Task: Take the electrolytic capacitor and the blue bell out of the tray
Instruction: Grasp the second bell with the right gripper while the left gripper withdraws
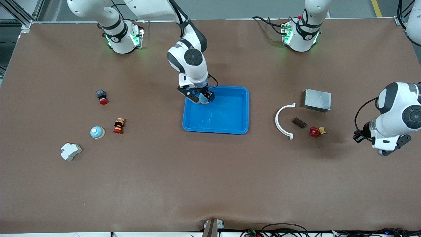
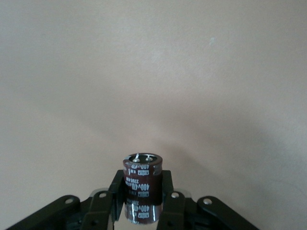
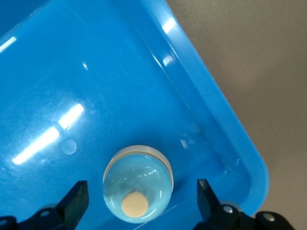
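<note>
A pale blue dome bell with a tan button (image 3: 138,189) rests in the blue tray (image 3: 216,110), in the corner toward the right arm's base. My right gripper (image 3: 141,191) is open around it, one finger on each side, both clear of the bell. In the front view this gripper (image 1: 200,97) is low over the tray (image 1: 230,126). My left gripper (image 2: 142,191) is shut on a dark brown capacitor (image 2: 142,184) with white print, held above bare table. In the front view it (image 1: 384,152) hangs over the table at the left arm's end.
Toward the left arm's end lie a white curved bracket (image 1: 282,120), a grey metal box (image 1: 317,99), a dark brown cylinder (image 1: 299,122) and a red valve (image 1: 315,131). Toward the right arm's end lie a second blue bell (image 1: 97,132), a red push-button (image 1: 102,97), an orange-red part (image 1: 118,125) and a white breaker (image 1: 70,151).
</note>
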Motion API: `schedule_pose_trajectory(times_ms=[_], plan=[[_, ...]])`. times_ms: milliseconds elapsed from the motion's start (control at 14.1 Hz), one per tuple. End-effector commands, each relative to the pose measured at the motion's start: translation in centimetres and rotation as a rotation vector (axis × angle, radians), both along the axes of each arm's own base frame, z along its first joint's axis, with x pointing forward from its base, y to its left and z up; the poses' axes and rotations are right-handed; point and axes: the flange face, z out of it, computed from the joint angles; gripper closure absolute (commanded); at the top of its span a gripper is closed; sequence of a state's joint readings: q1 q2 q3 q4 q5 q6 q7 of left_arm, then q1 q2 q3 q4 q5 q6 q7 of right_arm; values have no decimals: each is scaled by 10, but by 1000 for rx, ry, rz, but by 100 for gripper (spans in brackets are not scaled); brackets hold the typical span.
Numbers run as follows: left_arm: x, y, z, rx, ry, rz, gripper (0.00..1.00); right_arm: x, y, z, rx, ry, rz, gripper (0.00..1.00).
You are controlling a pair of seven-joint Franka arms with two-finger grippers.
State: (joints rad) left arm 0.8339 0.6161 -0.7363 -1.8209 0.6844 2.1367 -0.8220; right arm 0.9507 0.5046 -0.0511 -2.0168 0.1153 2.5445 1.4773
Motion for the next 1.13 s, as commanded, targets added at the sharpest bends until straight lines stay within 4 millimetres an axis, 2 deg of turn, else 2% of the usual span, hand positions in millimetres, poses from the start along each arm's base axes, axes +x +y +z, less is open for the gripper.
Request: schedule_pose_trajectory(times_ms=[0,142,283,354,425,495,566,637,920,1062], plan=[[3,13,-22,-51,-58,21,100,1,11,-3,3,-10,-23,0],[3,15,-29,-61,-62,26,100,2,12,-4,2,-11,-22,0],[8,17,-18,-50,-78,24,100,1,14,-6,1,-13,-16,0],[6,23,-20,-44,-72,-3,100,0,15,-7,-3,-15,-7,9],[2,34,-27,-47,-61,-19,100,-2,17,-7,-4,-17,-1,23],[2,36,-29,-49,-58,-24,100,-2,17,-7,-8,-22,8,40],[1,35,-30,-49,-58,-10,100,-2,17,-7,-10,-24,11,65],[0,33,-33,-60,-55,3,100,-1,16,-7,-10,-24,10,97],[-5,24,-45,-76,-36,2,100,2,13,-6,-16,-16,0,100],[0,7,-51,-112,-48,32,100,7,13,6,-10,-19,4,100]])
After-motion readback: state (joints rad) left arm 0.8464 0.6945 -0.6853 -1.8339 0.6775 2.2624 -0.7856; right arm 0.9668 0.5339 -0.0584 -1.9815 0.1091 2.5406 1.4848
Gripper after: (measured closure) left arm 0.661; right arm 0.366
